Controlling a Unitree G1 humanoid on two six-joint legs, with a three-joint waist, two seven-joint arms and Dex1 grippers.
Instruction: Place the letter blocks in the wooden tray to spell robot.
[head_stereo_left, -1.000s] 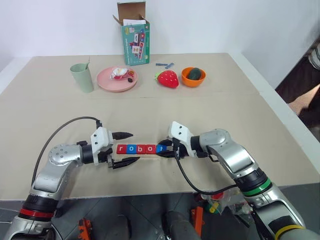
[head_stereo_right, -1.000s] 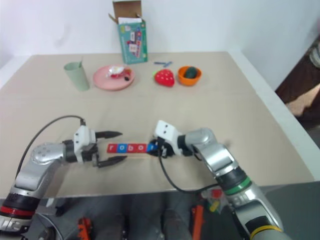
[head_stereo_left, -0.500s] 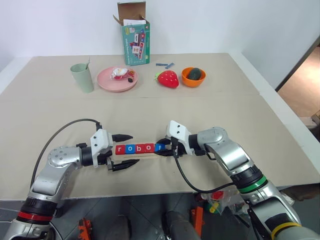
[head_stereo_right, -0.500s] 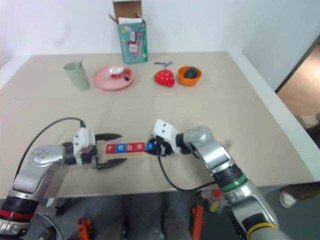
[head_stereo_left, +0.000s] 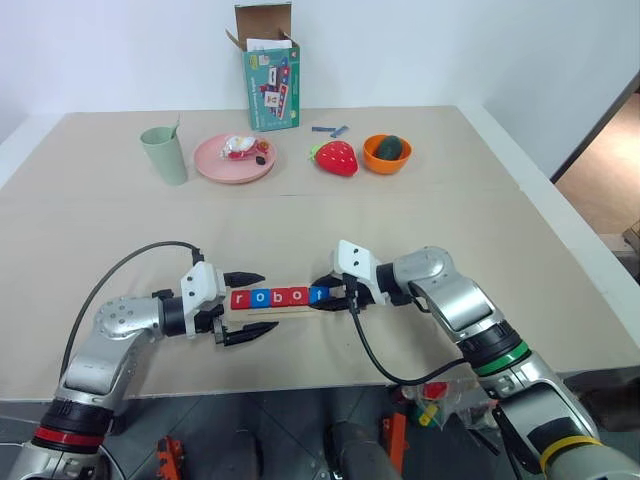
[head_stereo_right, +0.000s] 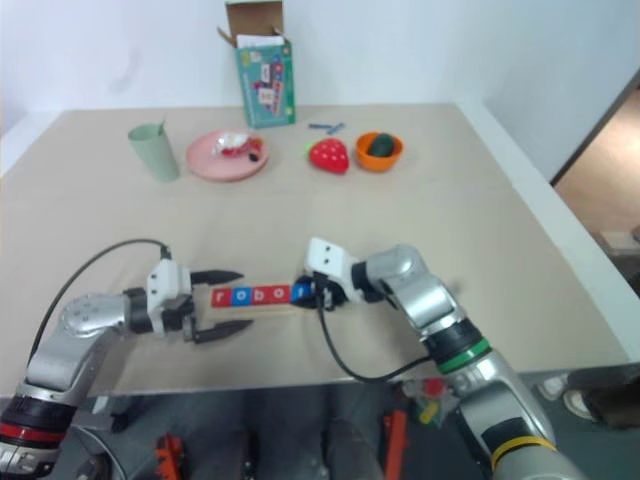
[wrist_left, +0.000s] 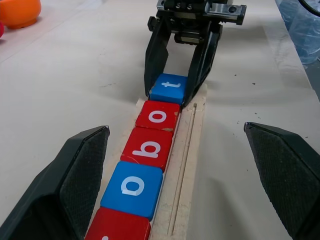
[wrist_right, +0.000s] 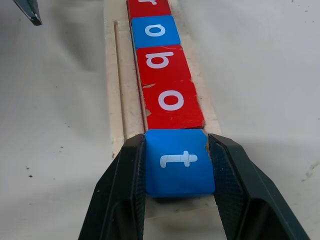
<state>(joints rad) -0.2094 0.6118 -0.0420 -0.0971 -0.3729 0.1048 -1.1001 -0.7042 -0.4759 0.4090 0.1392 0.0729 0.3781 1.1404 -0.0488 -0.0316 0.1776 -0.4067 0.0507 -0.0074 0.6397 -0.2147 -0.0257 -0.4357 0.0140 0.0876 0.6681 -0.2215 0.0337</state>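
Observation:
The wooden tray (head_stereo_left: 268, 312) lies near the table's front edge. Five letter blocks (head_stereo_left: 272, 297) sit in its groove, reading r, o, b, o, t. My right gripper (head_stereo_left: 325, 297) is at the tray's right end, shut on the blue t block (wrist_right: 179, 161), which sits in line after the red o block (wrist_right: 171, 102). My left gripper (head_stereo_left: 270, 299) is open, with one finger on each side of the tray's left end, apart from the blocks. In the left wrist view the right gripper (wrist_left: 177, 97) clasps the t block (wrist_left: 170, 89).
At the back of the table stand a green cup (head_stereo_left: 165, 155), a pink plate (head_stereo_left: 234, 158) with small items, a red strawberry toy (head_stereo_left: 336, 158), an orange bowl (head_stereo_left: 387, 153) and an open cardboard box (head_stereo_left: 270, 75). The table's front edge runs just below the tray.
My right gripper has rolled a little while keeping hold of the t block. The row of blocks has shifted slightly left, and the left gripper has moved a little toward the table's front edge. A person at the far right edge has left view.

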